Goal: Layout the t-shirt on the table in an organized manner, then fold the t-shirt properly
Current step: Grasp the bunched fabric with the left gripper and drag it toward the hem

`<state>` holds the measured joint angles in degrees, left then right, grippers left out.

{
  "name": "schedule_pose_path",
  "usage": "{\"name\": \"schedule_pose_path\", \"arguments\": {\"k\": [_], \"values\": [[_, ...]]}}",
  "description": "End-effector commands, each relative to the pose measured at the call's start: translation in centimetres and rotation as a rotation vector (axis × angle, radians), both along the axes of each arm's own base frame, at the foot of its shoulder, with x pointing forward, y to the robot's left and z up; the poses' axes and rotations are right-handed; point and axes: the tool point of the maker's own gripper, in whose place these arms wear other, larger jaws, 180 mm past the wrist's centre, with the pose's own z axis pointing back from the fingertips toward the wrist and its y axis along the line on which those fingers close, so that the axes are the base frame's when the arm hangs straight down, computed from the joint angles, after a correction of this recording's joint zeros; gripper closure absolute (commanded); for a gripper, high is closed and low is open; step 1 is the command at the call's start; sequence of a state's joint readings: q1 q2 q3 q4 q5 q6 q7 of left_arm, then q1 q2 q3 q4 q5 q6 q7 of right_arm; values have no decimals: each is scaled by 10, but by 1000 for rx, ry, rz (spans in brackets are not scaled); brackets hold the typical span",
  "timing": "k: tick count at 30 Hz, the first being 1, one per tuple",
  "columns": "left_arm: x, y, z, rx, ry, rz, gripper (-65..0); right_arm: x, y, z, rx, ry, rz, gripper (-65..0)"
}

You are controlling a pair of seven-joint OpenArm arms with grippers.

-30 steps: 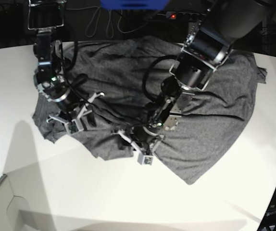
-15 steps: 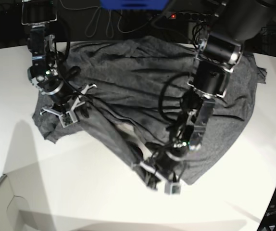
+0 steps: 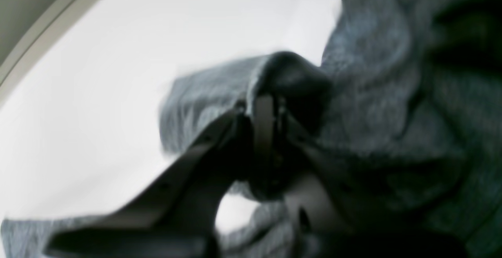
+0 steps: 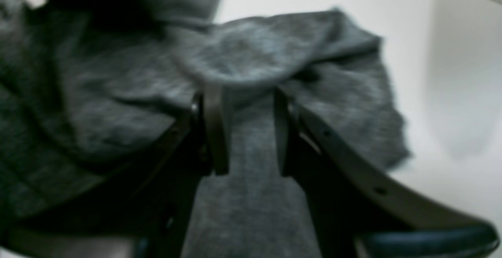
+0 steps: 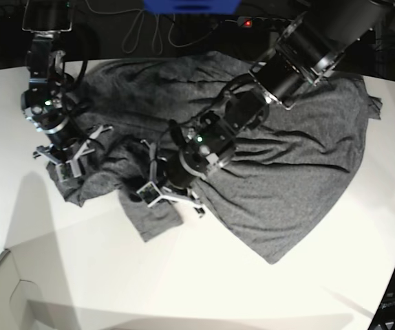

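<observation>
I keep the left gripper (image 5: 157,194) clenched on a t-shirt (image 5: 301,172) fold to spread it — right gripper (image 4: 245,132) part-open, straddling cloth, grasping nothing.

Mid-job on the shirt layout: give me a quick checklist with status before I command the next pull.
1. Left gripper shut on cloth: ok; the left wrist view shows its fingers closed on a fold of the shirt.
2. Right gripper holding cloth: not ok; its fingers stand apart with flat cloth between them.
3. Shirt spread flat: not ok; it is bunched and wrinkled near both grippers.
4. Shirt fully on the table: cannot tell; its far edge meets the dark background.
5. Sleeves located: cannot tell.
</observation>
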<state>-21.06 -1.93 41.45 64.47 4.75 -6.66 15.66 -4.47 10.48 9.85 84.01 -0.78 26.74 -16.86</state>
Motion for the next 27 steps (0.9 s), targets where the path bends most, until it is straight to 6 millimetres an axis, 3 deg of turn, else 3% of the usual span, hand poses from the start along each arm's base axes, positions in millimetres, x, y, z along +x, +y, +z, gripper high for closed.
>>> {"name": "schedule_pose_path", "arguments": {"k": [1, 3, 6, 9, 10, 12, 15, 21, 27], "values": [[9, -4, 16, -13, -42, 6, -81, 10, -4, 16, 4, -58, -6, -192], [3, 0, 4, 20, -12, 14, -151, 10, -4, 16, 4, -58, -6, -192], [2, 2, 6, 17, -13, 17, -232, 10, -3, 16, 7, -58, -7, -192], [1, -1, 24, -27, -43, 16, -286, 10, -1, 16, 9, -57, -2, -192], [6, 1, 39, -61, -69, 32, -303, 10, -1, 16, 9, -57, -2, -192], [20, 11, 65, -127, -106, 90, -325, 10, -2, 16, 8, -57, -4, -192], [45, 25, 76, -200, -89, 207, -331, 10, -2, 16, 8, -58, -5, -192], [92, 57, 25, -247, 103, 429, -332, 10, -2, 16, 6, -57, 0, -193], [95, 65, -7, -261, 115, 444, -332, 10, 1, 15, 11, -57, 1, -193]]}}
